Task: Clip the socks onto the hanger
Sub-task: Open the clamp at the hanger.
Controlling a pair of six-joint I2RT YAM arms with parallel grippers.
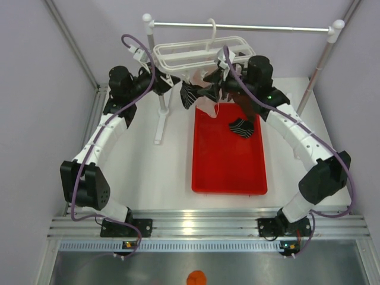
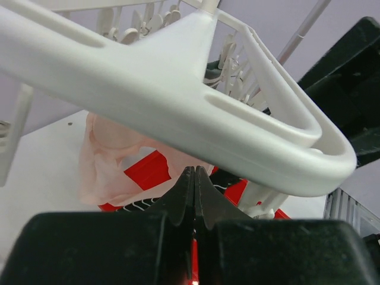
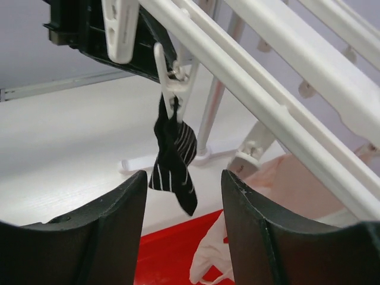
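One black striped sock point(image 3: 172, 148) hangs from a peg point(image 3: 168, 77) on the white hanger point(image 3: 255, 107) — a second sock point(image 1: 242, 126) lies in the red tray point(image 1: 228, 172) below. The right gripper point(image 3: 184, 184) has its fingers spread wide by the hanging sock. The left gripper point(image 2: 194, 178) has its fingers pressed together, just under the hanger.

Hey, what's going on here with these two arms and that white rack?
Two robot arms are pegging small socks onto a white clip hanger. One black striped sock hangs from a peg, and the right gripper sits just in front of it with its jaws open. The left gripper is close under the hanger's frame, jaws shut. A second striped sock lies in the red tray, not yet clipped.
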